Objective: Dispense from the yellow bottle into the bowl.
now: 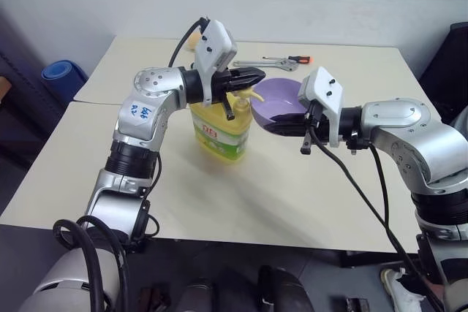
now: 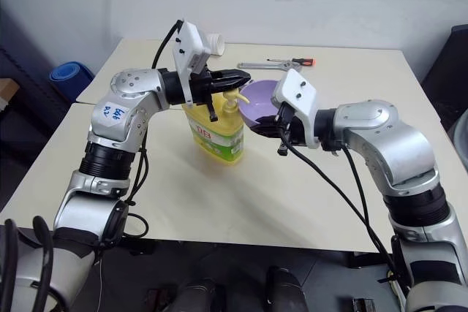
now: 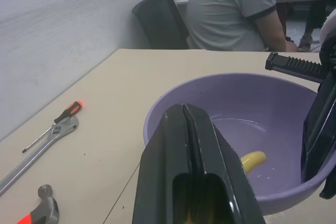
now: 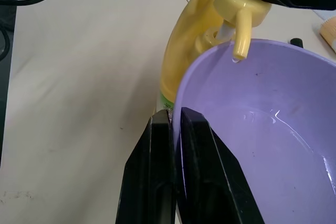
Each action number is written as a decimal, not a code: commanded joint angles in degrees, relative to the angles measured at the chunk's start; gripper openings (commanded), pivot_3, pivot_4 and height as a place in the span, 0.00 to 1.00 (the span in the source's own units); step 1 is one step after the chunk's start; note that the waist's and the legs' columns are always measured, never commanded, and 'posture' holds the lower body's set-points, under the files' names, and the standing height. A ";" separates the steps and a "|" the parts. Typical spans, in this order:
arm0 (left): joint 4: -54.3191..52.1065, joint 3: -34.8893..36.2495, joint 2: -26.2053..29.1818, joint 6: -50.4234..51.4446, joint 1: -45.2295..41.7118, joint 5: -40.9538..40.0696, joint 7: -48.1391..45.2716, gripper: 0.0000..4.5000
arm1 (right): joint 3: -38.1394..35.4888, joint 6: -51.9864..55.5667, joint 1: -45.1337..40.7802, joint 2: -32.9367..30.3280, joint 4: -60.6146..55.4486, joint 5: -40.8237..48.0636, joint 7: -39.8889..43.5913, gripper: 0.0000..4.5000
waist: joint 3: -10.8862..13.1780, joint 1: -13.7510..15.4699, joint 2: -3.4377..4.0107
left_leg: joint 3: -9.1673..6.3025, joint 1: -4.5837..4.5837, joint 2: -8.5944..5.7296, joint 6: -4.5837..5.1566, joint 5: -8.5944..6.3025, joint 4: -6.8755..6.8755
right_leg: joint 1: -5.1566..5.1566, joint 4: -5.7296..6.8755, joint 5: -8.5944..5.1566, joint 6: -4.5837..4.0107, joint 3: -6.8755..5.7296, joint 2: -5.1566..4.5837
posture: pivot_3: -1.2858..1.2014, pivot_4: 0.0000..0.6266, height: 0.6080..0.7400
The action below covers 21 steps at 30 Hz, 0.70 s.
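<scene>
The yellow bottle (image 1: 221,128) stood upright on the cream table (image 1: 241,202), toward its middle, and its pump spout (image 4: 241,39) hung just over the near rim of the lavender bowl (image 1: 281,100), so you had the 2 task items lined up the way the job needs. A small drop clung to the spout tip in the right wrist view, and a thin wet sheen with a few droplets lay on the bowl's inner floor, so I judged that at least a little liquid had already gone in; how much, the pictures did not let me say. Your left gripper (image 1: 252,76) was clenched, its 2 black fingers pressed together with nothing between them, and it lay across the top of the pump head, which looked like the pressing stroke itself. Your right gripper (image 4: 176,129) was clamped on the bowl's rim, 1 finger outside the wall and 1 inside, holding the bowl tipped up against the bottle so the spout emptied into it. What remained, by my reading, was to finish pumping whatever amount you wanted, lift the left gripper off the pump, and set the bowl back flat on the table before letting go. Farther back on the table lay an adjustable wrench (image 1: 265,64) beside an orange-handled screwdriver (image 1: 290,58), well apart from the work, and a person in a grey shirt (image 3: 228,9) sat beyond the right edge.
</scene>
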 commanded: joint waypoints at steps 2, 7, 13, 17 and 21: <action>4.47 -5.02 0.61 3.22 5.20 4.06 -0.96 0.01 | -2.76 -0.02 -1.35 0.01 -2.50 1.39 -0.53 0.00 | -0.09 0.00 0.00 | -0.01 0.01 0.00 0.00 0.00 0.00 | 0.00 0.01 0.00 0.00 0.01 0.00 | 0.52 0.24 1.00; 4.69 -4.96 0.20 3.48 6.21 3.92 -0.64 0.01 | -2.84 0.08 -1.22 -0.07 -2.52 1.61 -0.90 0.00 | -0.39 -0.07 -0.07 | 0.00 0.09 0.01 0.00 0.00 -0.01 | 0.05 0.00 0.00 0.00 0.04 0.00 | 0.52 0.24 1.00; 4.12 -0.90 -2.13 3.75 5.32 0.01 0.06 0.01 | -2.77 0.14 -0.82 -0.13 -2.45 1.77 -1.35 0.00 | -0.45 -0.07 -0.15 | 0.08 0.59 0.02 -0.01 -0.02 -0.29 | 0.40 -0.10 -0.01 -0.02 0.15 0.00 | 0.52 0.24 1.00; 2.16 3.54 -3.33 1.96 2.03 -3.98 -1.03 0.01 | -3.09 -0.50 1.20 -1.06 -2.25 1.40 -0.92 0.00 | -0.44 0.00 -0.17 | 0.08 0.58 0.04 -0.01 -0.02 -0.30 | 0.40 -0.12 -0.01 -0.02 0.16 -0.01 | 0.52 0.24 1.00; 0.82 9.29 -3.09 0.48 -0.84 -8.73 -1.65 0.01 | -4.62 -2.72 4.93 -3.05 -1.42 0.32 0.16 0.00 | -0.40 0.17 -0.22 | 0.03 0.38 0.02 -0.01 -0.02 -0.30 | 0.33 -0.21 -0.01 -0.02 0.07 -0.01 | 0.52 0.24 1.00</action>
